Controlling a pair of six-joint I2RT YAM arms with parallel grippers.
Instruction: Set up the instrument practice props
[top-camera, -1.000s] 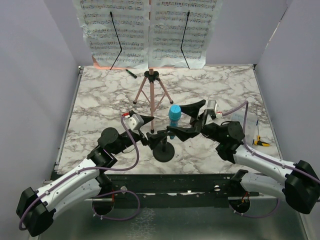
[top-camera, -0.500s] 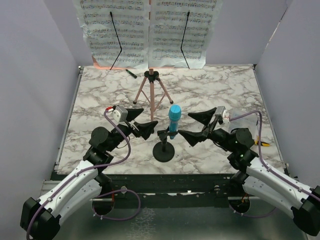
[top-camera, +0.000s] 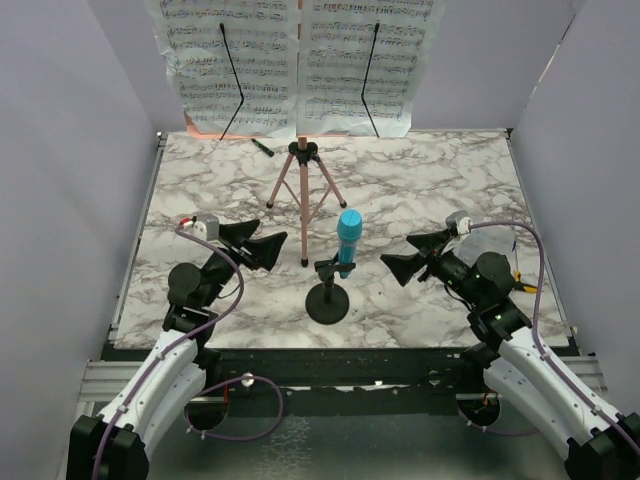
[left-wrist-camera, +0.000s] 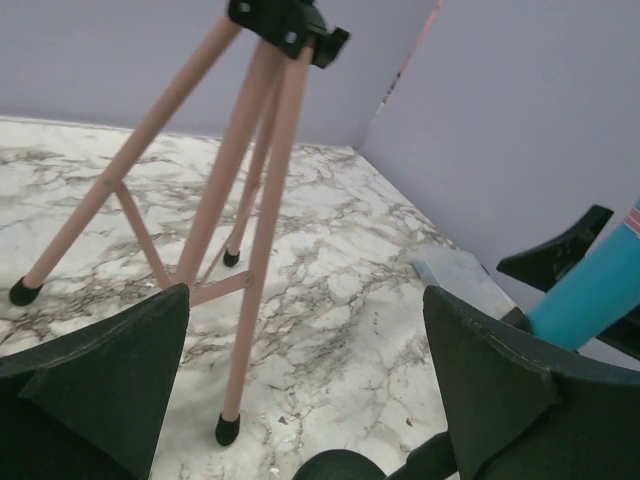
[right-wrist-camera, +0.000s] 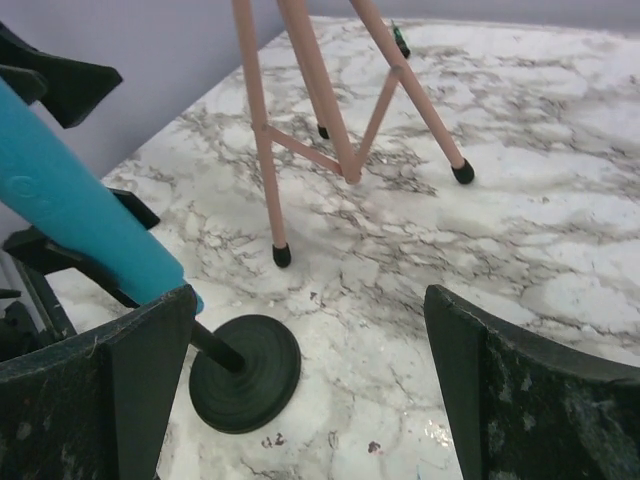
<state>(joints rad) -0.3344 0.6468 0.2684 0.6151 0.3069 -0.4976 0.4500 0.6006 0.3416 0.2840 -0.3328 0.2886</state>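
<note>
The pink music stand (top-camera: 303, 195) stands on its tripod at the table's middle back, with white sheet-music pages (top-camera: 295, 62) on its desk. The bright blue microphone (top-camera: 348, 240) sits in the small black round-based mic stand (top-camera: 328, 300) in front of it. My left gripper (top-camera: 262, 245) is open and empty, left of the mic stand and apart from it. My right gripper (top-camera: 412, 255) is open and empty, right of the mic stand. The left wrist view shows the tripod legs (left-wrist-camera: 255, 200) and the microphone (left-wrist-camera: 590, 290). The right wrist view shows the microphone (right-wrist-camera: 75, 215), the stand base (right-wrist-camera: 245, 372) and the tripod legs (right-wrist-camera: 320, 110).
A small black-green pen-like stick (top-camera: 262, 148) lies at the back left near the wall. A clear plastic piece with a yellow-black item (top-camera: 520, 283) lies at the right edge. Purple walls close in the marble table (top-camera: 200, 190) on three sides.
Both grippers have drawn back outward from the microphone and mic stand, the left to the left and the right to the right. The microphone stays standing in its holder.
</note>
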